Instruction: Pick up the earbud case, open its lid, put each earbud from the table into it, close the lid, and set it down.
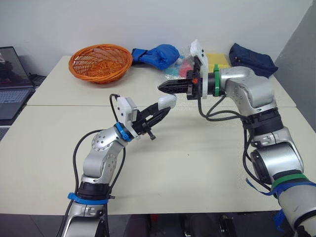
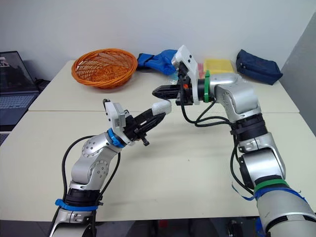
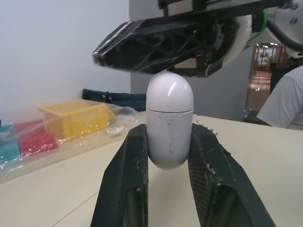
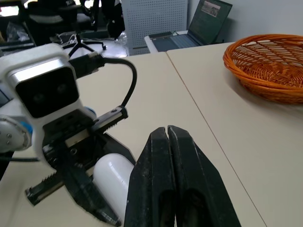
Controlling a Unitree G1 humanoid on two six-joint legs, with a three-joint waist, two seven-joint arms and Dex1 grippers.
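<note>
My left gripper [image 1: 159,112] is shut on the white earbud case [image 1: 167,101], holding it up above the table [image 1: 197,163]. The case [image 3: 169,120] sits between the two black fingers [image 3: 124,184] with its lid closed and its rounded top free. My right gripper [image 1: 164,87] is shut with nothing in it, and its tips hover just above the top of the case [image 4: 112,175]. In the left wrist view the right gripper [image 3: 102,52] almost touches the lid. I see no loose earbuds on the table.
An orange wicker basket [image 1: 100,62] stands at the back left. A blue cloth [image 1: 158,54], a clear bag with coloured boxes [image 1: 180,66] and a dark blue pouch [image 1: 252,59] lie along the far edge. A laptop [image 1: 10,81] sits off the table's left side.
</note>
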